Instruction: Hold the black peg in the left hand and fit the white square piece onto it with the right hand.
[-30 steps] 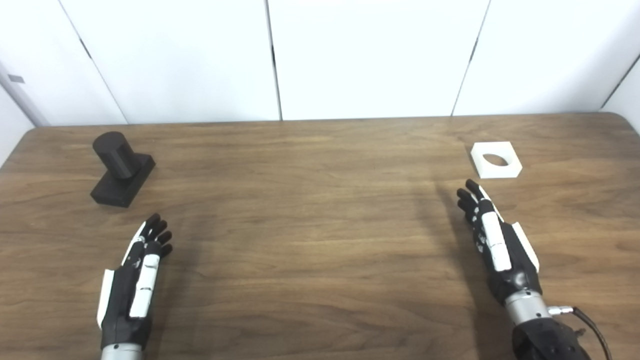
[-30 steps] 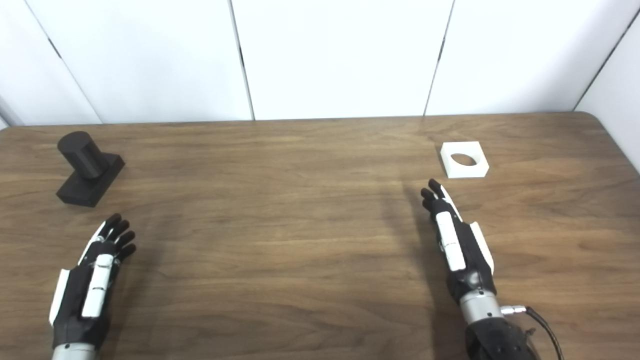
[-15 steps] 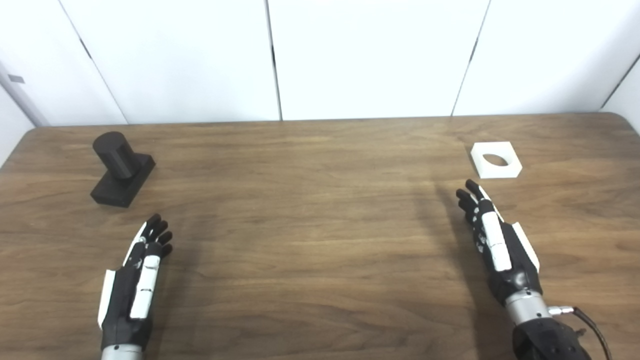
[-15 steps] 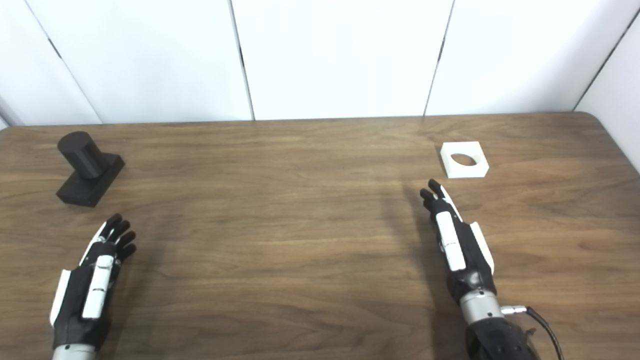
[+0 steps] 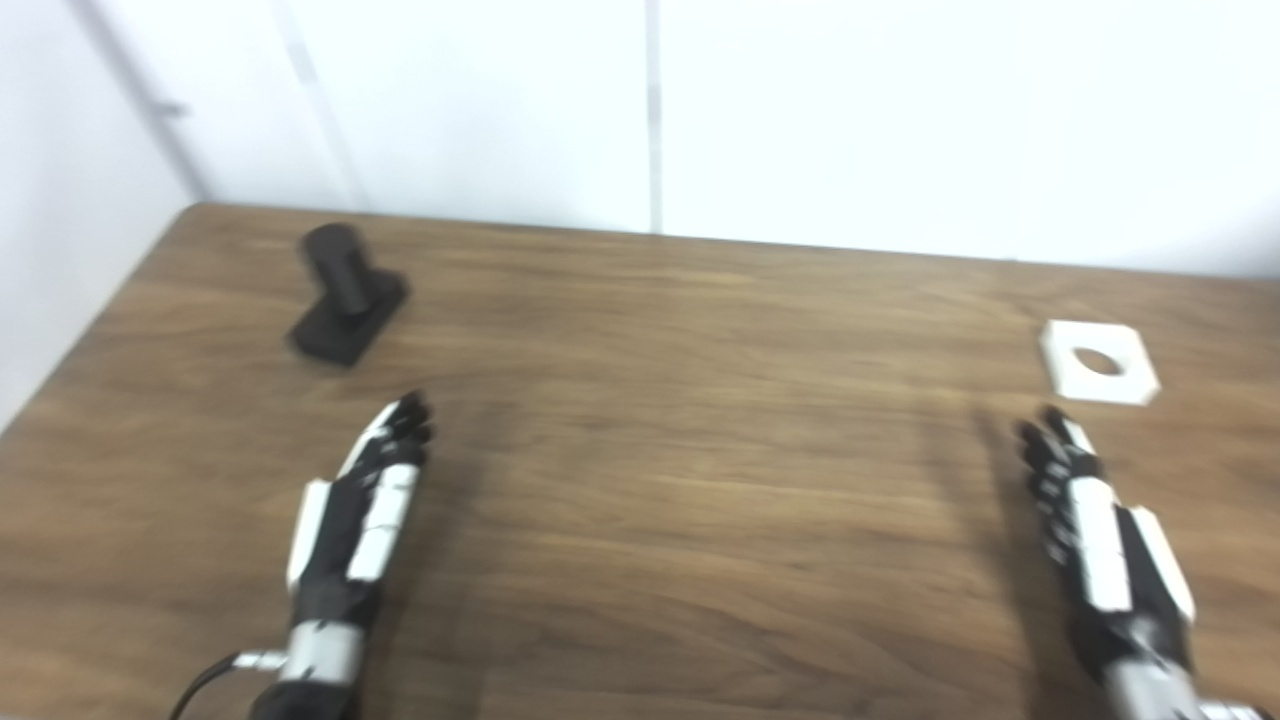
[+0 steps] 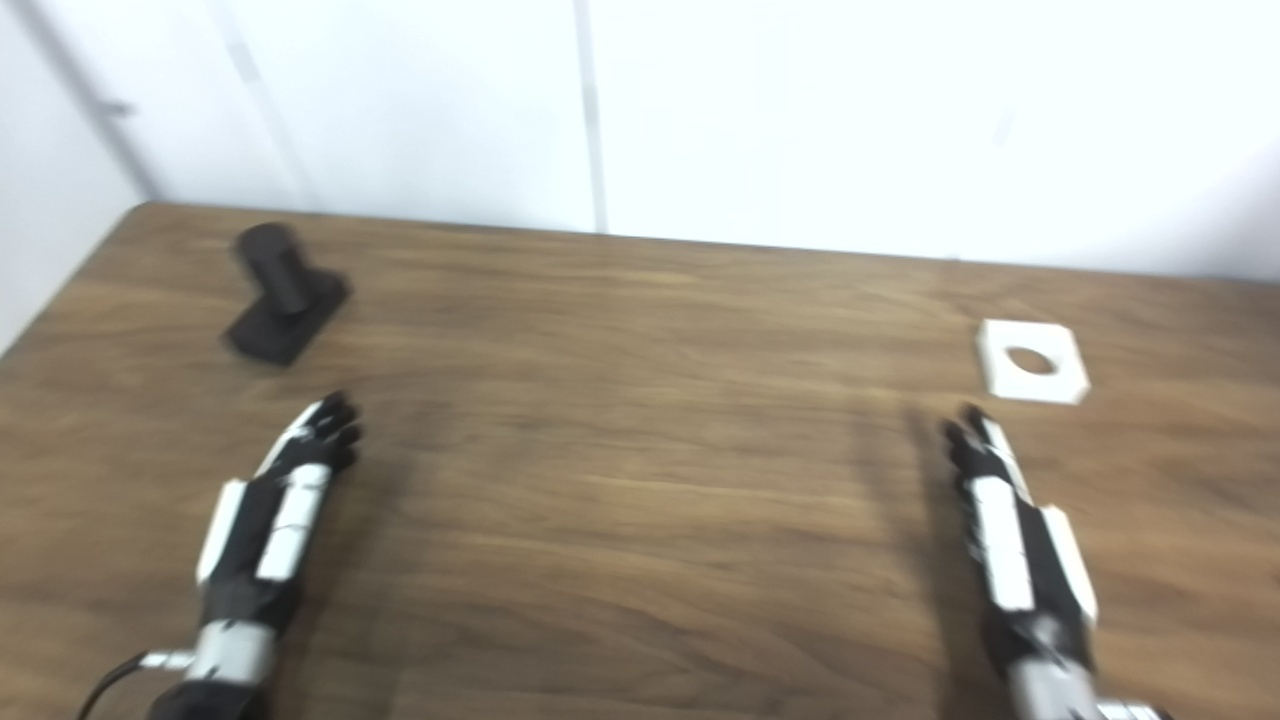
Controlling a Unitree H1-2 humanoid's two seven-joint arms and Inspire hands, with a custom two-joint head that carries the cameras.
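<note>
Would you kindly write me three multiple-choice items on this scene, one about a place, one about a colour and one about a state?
1. Where is the black peg?
A. far left of the table
B. beside the white piece
C. in the left hand

2. What colour is the square piece with the round hole?
A. black
B. white
C. red

3. What are the left hand and the right hand doing?
A. each holds a part
B. both are open and hold nothing
C. only the right holds a part

Answers:
1 A, it stands near the table's far left corner.
2 B, it looks white against the wood.
3 B, both parts lie apart from the hands.
</note>
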